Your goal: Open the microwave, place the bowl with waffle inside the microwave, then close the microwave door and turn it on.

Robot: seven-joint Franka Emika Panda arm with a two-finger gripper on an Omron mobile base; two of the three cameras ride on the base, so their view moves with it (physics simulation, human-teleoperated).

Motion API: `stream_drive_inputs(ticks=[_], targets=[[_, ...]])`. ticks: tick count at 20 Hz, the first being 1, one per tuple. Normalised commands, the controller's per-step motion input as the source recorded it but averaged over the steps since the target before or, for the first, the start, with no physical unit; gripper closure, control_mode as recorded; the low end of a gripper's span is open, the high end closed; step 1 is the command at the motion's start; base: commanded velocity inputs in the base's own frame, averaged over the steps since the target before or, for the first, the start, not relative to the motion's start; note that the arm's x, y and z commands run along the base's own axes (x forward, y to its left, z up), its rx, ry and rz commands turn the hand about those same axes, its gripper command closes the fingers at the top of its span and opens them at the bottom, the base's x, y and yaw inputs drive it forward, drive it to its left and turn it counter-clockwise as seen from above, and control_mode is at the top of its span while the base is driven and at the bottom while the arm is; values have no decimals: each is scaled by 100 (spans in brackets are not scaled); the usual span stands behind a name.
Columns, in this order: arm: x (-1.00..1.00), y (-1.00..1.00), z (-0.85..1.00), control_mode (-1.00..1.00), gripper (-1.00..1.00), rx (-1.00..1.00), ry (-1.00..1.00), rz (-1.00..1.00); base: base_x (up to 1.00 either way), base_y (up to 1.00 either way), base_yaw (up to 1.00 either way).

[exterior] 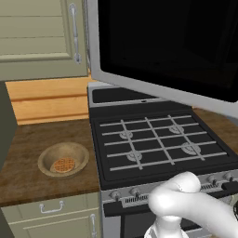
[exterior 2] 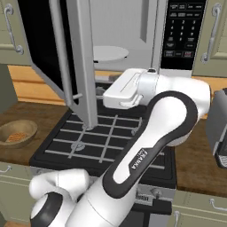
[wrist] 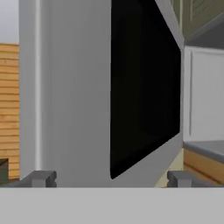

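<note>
The microwave hangs above the stove with its light grey cavity and white turntable exposed and its dark button panel on the right. The microwave door is swung far out over the burners, and its grey frame stands edge-on. My gripper is open with nothing between its fingertips, facing the door's frame and black glass at close range. The white hand sits just right of the door. The tan bowl with the waffle rests on the left counter.
A black gas stove with grates lies under the open door, its knobs along the front. Olive cabinets hang at upper left, with drawers below the wooden counter. A grey appliance stands at the right.
</note>
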Motion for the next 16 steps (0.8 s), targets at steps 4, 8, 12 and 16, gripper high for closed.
stream_drive_inputs(ticks=[4, 8, 12, 16], targets=[[-49, 86, -2, -100, -100, 0, 3, 0, 0, 0, 0], [-51, 87, -3, -100, -100, 0, 4, 0, 0, 0, 0], [-50, 91, -3, -100, -100, 0, 4, 0, 0, 0, 0], [-56, 99, -6, -100, -100, -6, 0, 0, 0, 0, 0]])
